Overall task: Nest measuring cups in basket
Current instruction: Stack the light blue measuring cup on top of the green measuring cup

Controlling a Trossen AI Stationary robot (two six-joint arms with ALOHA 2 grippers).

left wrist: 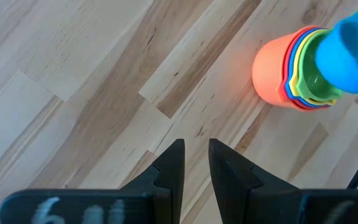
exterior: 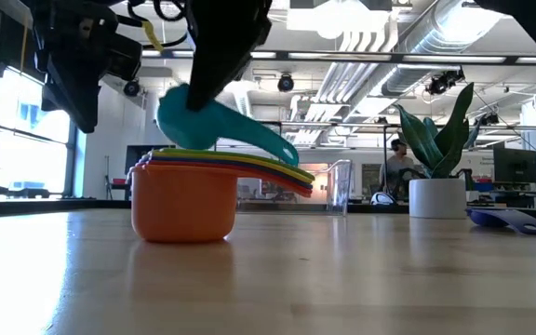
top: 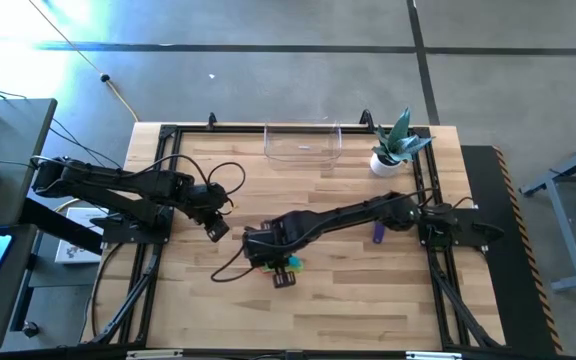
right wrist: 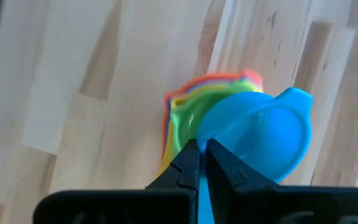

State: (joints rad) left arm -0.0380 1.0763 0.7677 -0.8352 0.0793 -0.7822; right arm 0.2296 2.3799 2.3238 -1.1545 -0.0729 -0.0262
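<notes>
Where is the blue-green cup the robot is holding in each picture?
High view: hidden under the right hand.
Low view: teal cup, tilted above the orange stack.
Left wrist view: top right corner, over the stack.
Right wrist view: centre, in the hand.
Shared landmark: the orange stack.

Tabletop (left wrist: 92,93): pale wood planks, smooth, faint sheen. Teal cup (right wrist: 272,134) in the right end effector (right wrist: 199,162): smooth plastic, slight gloss. Orange cup (exterior: 182,203) below it: same plastic. Basket (top: 303,143): clear plastic. Left end effector (left wrist: 196,168) fingers: matt black.
</notes>
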